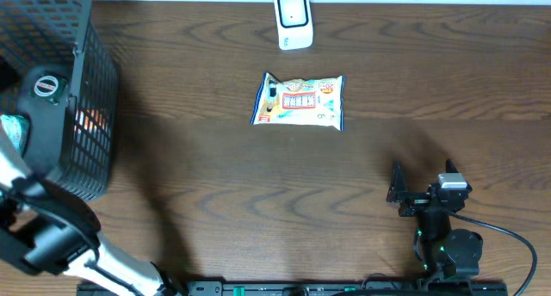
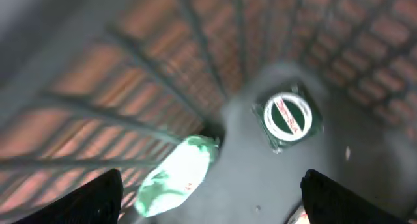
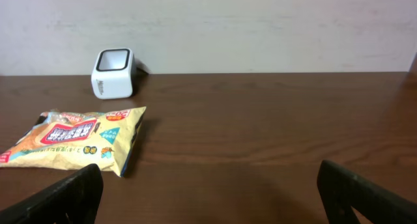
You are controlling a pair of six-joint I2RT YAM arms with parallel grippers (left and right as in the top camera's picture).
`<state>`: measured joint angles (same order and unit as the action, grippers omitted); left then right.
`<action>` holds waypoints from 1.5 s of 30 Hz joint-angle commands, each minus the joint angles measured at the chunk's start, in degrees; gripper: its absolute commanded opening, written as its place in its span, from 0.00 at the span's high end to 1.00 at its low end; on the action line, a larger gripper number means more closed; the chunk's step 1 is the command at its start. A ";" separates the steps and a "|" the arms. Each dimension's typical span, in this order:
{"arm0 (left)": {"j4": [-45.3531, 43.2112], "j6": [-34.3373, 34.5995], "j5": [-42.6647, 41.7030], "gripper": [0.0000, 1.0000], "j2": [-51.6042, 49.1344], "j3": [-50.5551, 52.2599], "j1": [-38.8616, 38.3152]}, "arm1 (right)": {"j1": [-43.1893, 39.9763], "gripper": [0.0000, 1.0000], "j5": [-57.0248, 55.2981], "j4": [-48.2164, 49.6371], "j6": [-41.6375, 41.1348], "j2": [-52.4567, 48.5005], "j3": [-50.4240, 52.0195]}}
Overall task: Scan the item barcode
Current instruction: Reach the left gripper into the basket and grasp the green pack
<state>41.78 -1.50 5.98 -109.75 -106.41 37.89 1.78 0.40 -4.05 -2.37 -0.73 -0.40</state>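
Showing, as judged, the pick-up step of a scan cycle.

Leftmost: shows the left gripper (image 2: 214,185) above the black mesh basket (image 1: 86,115), with fingers (image 2: 85,198) spread wide and pinching nothing. Places a green-and-white packet (image 2: 176,175) just ahead of that hand, nearer one finger than the other and touching neither. Places a round green-rimmed cap (image 2: 288,114) farther ahead, toward the other finger. Leaves the packet's print and any barcode unreadable through blur.

Centre: locates a yellow snack packet (image 1: 300,101) flat on the table (image 1: 215,201), printed face up. Sets it well ahead of the right gripper (image 3: 210,178) and off to its left, with the white scanner (image 1: 294,21) just beyond. Cannot tell which of these counts as the item; takes the basket packet as likeliest, given the hand poised over it.

Rightmost: shows the right gripper low over bare table, with fingers likewise spread and nothing between them.

Next move, as judged:
- Calls for sinking the left hand until the green-and-white packet sits between the fingers, then closing across its narrow width.
- Calls for lifting clear of the basket wall and carrying the packet out to the scanner, barcode face turned toward the window.
- Risks a slip on the slack film if pinched by an edge only.
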 commanded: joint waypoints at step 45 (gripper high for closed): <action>-3.54 -24.63 2.34 0.25 -14.58 5.29 3.04 | -0.35 0.01 -0.07 -0.24 -0.35 0.20 0.11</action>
<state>38.81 -25.56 8.88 -124.20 -101.80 39.33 1.78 0.40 -4.05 -2.35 -0.73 -0.40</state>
